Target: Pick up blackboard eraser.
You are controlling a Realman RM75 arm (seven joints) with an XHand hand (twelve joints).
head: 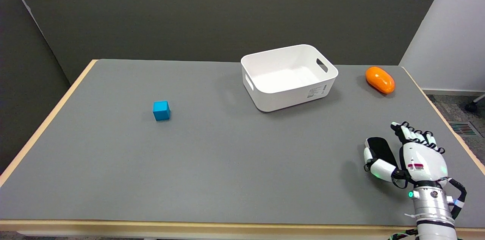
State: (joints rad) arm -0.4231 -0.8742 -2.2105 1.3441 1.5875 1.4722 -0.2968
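The blackboard eraser (380, 149), a dark oblong block with a pale edge, is at the table's near right. My right hand (411, 156) reaches in from the lower right and is open around it. The thumb (377, 168) is at its left and near side, and the open fingers (416, 136) stand clear of its right side. The hand hides the eraser's right part. Whether the eraser is still touching the table top cannot be told.
A white plastic bin (261, 98) with handle slots stands at the middle back. An orange oval object (380, 79) lies at the far right. A small blue cube (161, 110) sits left of centre. The table's right edge (454, 134) runs close beside the hand.
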